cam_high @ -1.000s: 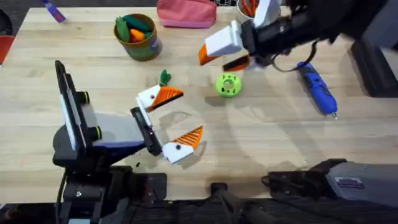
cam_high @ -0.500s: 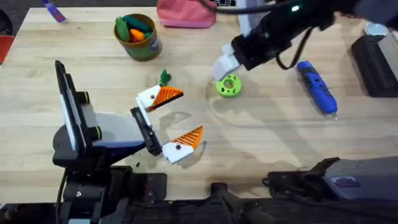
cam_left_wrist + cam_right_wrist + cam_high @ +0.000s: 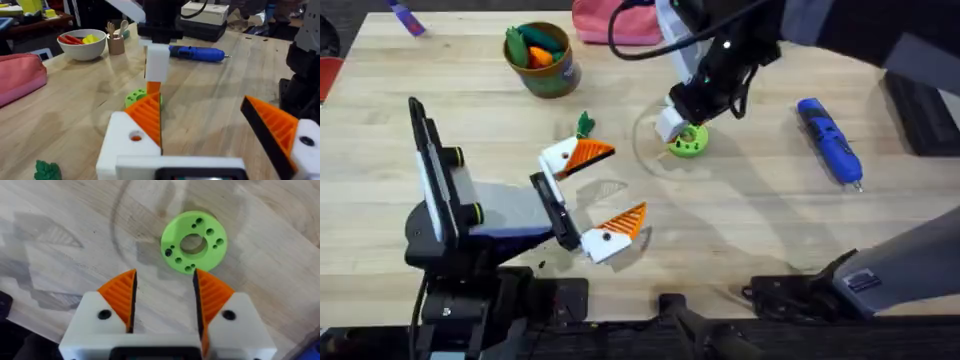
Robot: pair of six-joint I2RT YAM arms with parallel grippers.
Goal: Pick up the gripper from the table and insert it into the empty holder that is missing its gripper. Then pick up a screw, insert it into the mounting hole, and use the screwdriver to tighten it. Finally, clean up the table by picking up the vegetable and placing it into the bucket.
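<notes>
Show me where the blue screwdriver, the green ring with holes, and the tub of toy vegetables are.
blue screwdriver (image 3: 828, 139): overhead view, middle of its blue body.
green ring (image 3: 194, 242): right wrist view, on its flat face beside the centre hole.
tub (image 3: 553, 76): overhead view, on its shiny olive side wall.

Table (image 3: 770, 230): pale wood grain. Disc (image 3: 194, 241): bright green with dark holes. Screwdriver (image 3: 830, 140): bright blue with a silver tip. Right gripper (image 3: 164, 300): white mounts, orange ribbed pads (image 3: 212, 292). Bucket (image 3: 545, 72): olive green, holding green and orange toys. Pouch (image 3: 617, 20): pink. Bowl (image 3: 82, 45): white.
</notes>
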